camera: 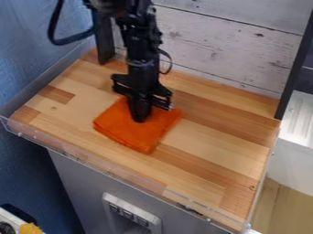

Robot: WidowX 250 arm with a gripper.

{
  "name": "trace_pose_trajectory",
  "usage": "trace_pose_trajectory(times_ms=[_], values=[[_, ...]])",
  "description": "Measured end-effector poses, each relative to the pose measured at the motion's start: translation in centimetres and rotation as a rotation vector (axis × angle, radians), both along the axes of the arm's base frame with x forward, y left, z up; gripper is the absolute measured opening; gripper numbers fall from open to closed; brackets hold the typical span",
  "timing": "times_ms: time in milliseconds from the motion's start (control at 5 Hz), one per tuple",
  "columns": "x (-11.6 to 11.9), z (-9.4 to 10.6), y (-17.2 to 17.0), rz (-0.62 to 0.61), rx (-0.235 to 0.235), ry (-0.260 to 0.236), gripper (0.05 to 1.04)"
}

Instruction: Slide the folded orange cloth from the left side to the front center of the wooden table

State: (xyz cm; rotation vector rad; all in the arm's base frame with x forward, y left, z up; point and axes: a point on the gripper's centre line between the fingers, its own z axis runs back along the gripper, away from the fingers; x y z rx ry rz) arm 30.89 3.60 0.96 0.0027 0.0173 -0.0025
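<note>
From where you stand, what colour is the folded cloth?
The cloth is bright orange; the camera view shows it.

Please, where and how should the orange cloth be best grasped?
I would pinch the orange cloth at its corner nearest the camera, coming from above. It lies flat and folded on the wooden tabletop, and this corner sticks out with its layers together. The middle, where the gripper is, probably offers less edge to pinch.

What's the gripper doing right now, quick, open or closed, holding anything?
Gripper: down at the folded orange cloth; closed, but whether it grips the cloth cannot be told.
</note>
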Motion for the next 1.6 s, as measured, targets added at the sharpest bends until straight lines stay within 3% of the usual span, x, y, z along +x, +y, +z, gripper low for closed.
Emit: trace_pose_trajectory(times_ms=[600,1000,1200,1600], values=[[-1.2,0.4,-4.5,-0.005,0.002,0.018,0.059],[-2.0,0.4,-5.6,-0.001,0.007,-0.017,0.083],[-2.2,2.2,-5.8,0.006,0.007,-0.04,0.235],[-2.4,3.5,-5.8,-0.002,0.002,-0.047,0.799]])
